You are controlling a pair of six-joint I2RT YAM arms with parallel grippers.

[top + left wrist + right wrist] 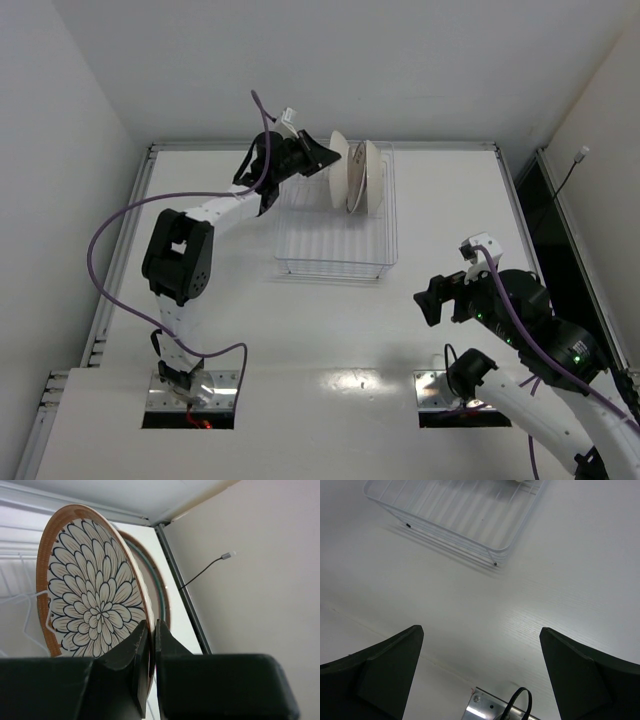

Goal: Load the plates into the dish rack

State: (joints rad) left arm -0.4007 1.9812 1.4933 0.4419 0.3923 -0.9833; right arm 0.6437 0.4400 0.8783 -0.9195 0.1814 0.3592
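Observation:
My left gripper (326,160) is shut on the rim of an orange-rimmed plate (339,187) and holds it on edge at the far end of the dish rack (300,235). In the left wrist view my gripper (152,632) pinches that plate (90,590), which has a petal pattern. A second plate (161,587) stands right behind it. From above, two more plates (358,180) (373,170) stand upright in the rack beside the held one. My right gripper (440,296) is open and empty over the table, well short of the rack.
The right wrist view shows my open gripper (480,647) over bare white table, with the rack's near corner (495,560) ahead. A metal base plate (490,710) with a black cable lies just below. Walls and a raised rail border the table.

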